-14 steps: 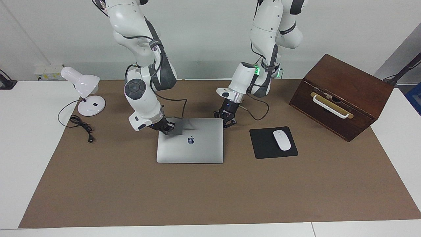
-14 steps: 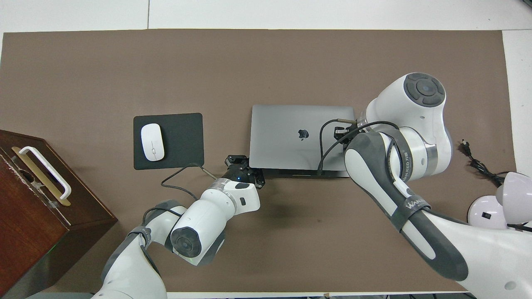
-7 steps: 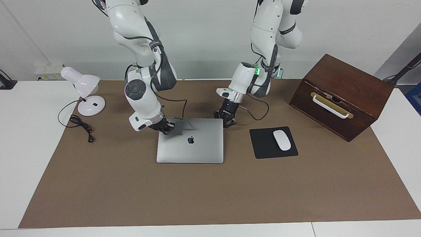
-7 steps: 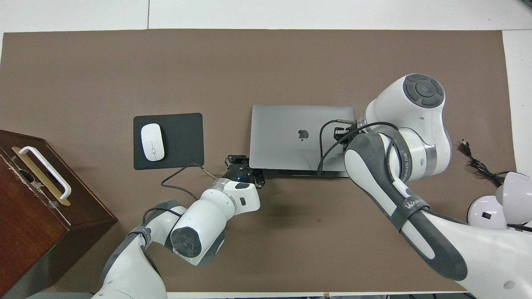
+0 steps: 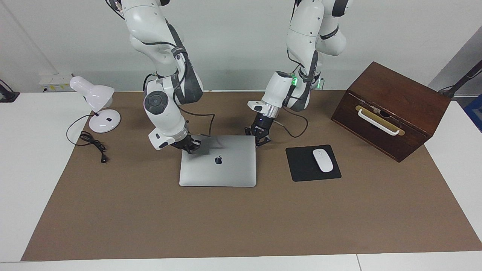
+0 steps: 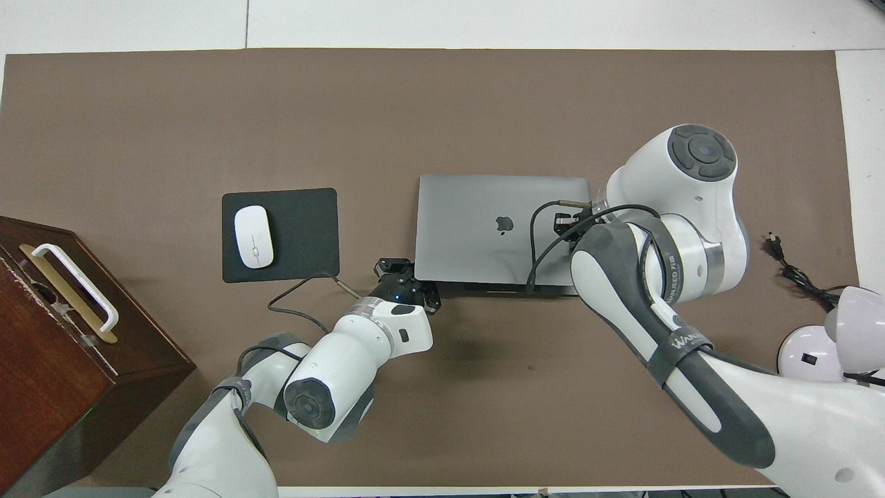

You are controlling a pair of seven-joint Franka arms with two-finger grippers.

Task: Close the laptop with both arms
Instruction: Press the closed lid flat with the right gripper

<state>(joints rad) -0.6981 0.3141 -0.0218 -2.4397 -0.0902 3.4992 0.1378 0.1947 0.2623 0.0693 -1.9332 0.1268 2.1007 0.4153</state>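
The silver-grey laptop (image 5: 222,169) lies on the brown mat with its lid down flat or nearly so, apple logo up. In the overhead view (image 6: 484,207) a dark strip shows along its edge nearest the robots. My right gripper (image 5: 190,145) rests on the lid's corner nearest the robots, toward the right arm's end; in the overhead view (image 6: 563,223) the arm mostly hides it. My left gripper (image 5: 258,136) stands open and empty at the lid's other near corner, at the laptop's edge, and also shows in the overhead view (image 6: 404,277).
A black mouse pad (image 5: 301,165) with a white mouse (image 5: 322,160) lies beside the laptop toward the left arm's end. A brown wooden box (image 5: 391,109) with a white handle stands past it. A white desk lamp (image 5: 96,105) and its cord are at the right arm's end.
The right arm's upper joints have shifted slightly. Both grippers and the laptop stay where they were.
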